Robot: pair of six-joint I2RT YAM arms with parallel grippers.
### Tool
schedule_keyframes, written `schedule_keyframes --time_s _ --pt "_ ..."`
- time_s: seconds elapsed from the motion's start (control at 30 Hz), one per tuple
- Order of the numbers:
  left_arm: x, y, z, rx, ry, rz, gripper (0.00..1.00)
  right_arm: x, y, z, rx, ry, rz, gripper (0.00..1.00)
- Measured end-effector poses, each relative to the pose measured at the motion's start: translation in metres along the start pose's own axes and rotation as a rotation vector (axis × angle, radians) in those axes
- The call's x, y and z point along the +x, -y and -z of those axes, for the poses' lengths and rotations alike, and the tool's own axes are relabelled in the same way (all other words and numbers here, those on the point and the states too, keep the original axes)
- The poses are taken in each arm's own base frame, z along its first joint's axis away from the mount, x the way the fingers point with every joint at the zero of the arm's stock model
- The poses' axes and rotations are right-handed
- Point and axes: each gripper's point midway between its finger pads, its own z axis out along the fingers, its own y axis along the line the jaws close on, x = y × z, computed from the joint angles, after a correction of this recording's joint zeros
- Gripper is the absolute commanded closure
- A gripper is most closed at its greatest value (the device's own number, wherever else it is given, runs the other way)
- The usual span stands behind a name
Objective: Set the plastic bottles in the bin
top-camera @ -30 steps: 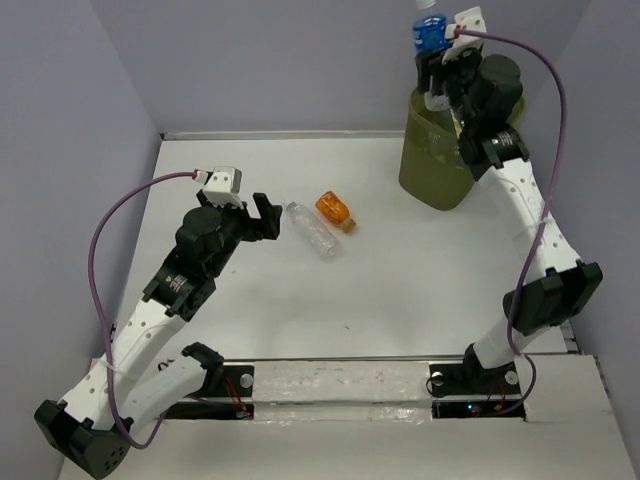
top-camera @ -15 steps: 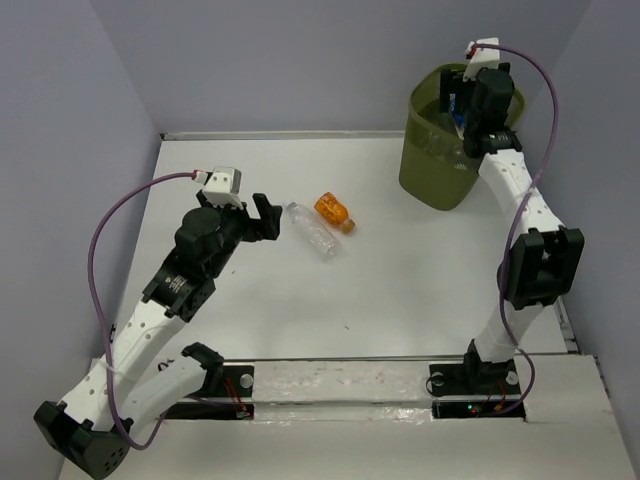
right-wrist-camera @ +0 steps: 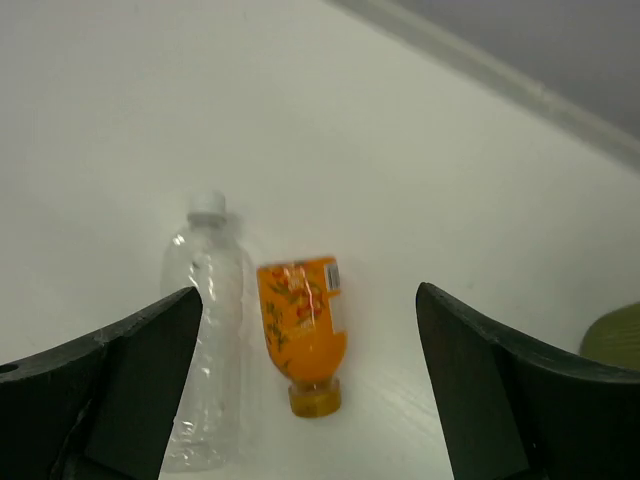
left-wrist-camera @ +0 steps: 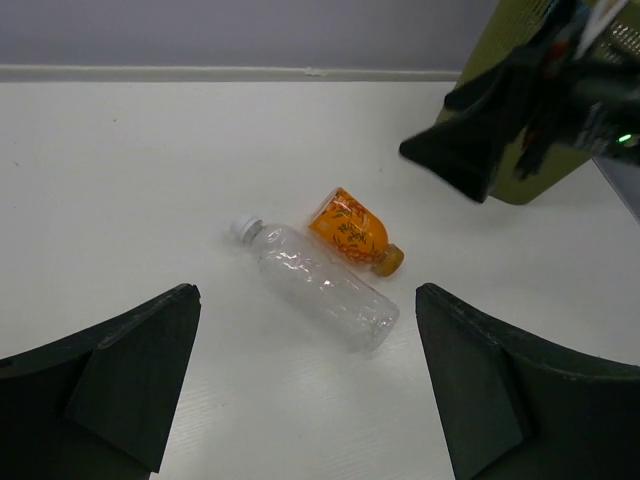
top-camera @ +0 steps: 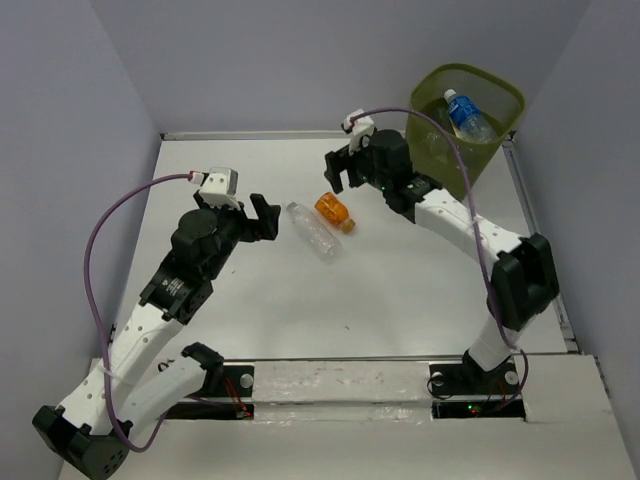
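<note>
Two plastic bottles lie side by side on the white table. One is a clear bottle (top-camera: 312,230) (left-wrist-camera: 320,285) (right-wrist-camera: 205,340), the other an orange bottle (top-camera: 334,210) (left-wrist-camera: 350,228) (right-wrist-camera: 303,320). A blue-labelled bottle (top-camera: 465,115) lies inside the olive-green bin (top-camera: 420,135) at the back right. My left gripper (top-camera: 266,220) (left-wrist-camera: 305,300) is open, just left of the clear bottle, holding nothing. My right gripper (top-camera: 338,172) (right-wrist-camera: 305,292) is open and empty. It hovers behind the orange bottle and looks down on it.
Purple walls close the table at the back and both sides. The bin's wall (left-wrist-camera: 488,45) and my right arm's fingers (left-wrist-camera: 470,155) show beyond the bottles in the left wrist view. A sliver of the bin (right-wrist-camera: 620,335) shows at the right wrist view's right edge.
My right gripper opened over the bin and let the blue-labelled bottle drop in. It then swung left and down to the orange bottle. My left arm barely moved.
</note>
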Motion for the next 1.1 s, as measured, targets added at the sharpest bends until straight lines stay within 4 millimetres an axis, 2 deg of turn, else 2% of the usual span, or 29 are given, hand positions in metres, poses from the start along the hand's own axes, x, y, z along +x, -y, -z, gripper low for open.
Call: schedule_keyframes --time_s 0.07,0.13,0.17,0.23,0.47,0.6,0.7,0.73,0.77,0.87,1.0,1.1 --pt "-0.002 0.000 0.002 0.002 0.008 0.002 0.01 0.062 -0.005 -0.019 -0.023 -0.148 -0.022 0.07" --pt "-0.005 0.000 0.004 0.005 0.017 0.003 0.01 0.123 -0.008 -0.028 -0.042 -0.300 -0.045 0.07" --pt "-0.005 0.000 0.004 0.005 0.019 0.004 0.01 0.144 -0.010 -0.030 -0.056 -0.355 -0.058 0.07" --pt "-0.005 0.000 0.005 0.005 0.020 0.004 0.01 0.167 -0.013 -0.033 -0.077 -0.410 -0.077 0.06" --pt "-0.005 0.000 0.005 0.005 0.020 0.003 0.01 0.179 -0.027 -0.052 -0.150 -0.430 -0.104 0.07" --pt "-0.005 0.000 0.004 0.005 0.019 0.003 0.01 0.198 -0.029 -0.061 -0.156 -0.464 -0.112 0.10" --pt "-0.005 0.000 0.004 0.005 0.019 0.003 0.01 0.216 -0.027 -0.068 -0.139 -0.497 -0.110 0.15" --pt "-0.005 0.000 0.004 0.004 0.019 0.002 0.01 0.219 -0.026 -0.069 -0.134 -0.505 -0.109 0.19" --pt "-0.005 0.000 0.004 0.005 0.019 0.001 0.01 0.222 -0.025 -0.070 -0.127 -0.510 -0.107 0.28" --pt "-0.005 0.000 0.004 0.004 0.020 0.000 0.01 0.216 -0.022 -0.073 -0.114 -0.500 -0.099 0.47" --pt "-0.006 0.000 0.004 0.001 0.020 -0.003 0.01 0.199 -0.018 -0.076 -0.098 -0.464 -0.088 0.53" --pt "-0.005 -0.001 0.004 0.001 0.020 -0.003 0.01 0.168 -0.013 -0.065 -0.082 -0.415 -0.079 0.56"
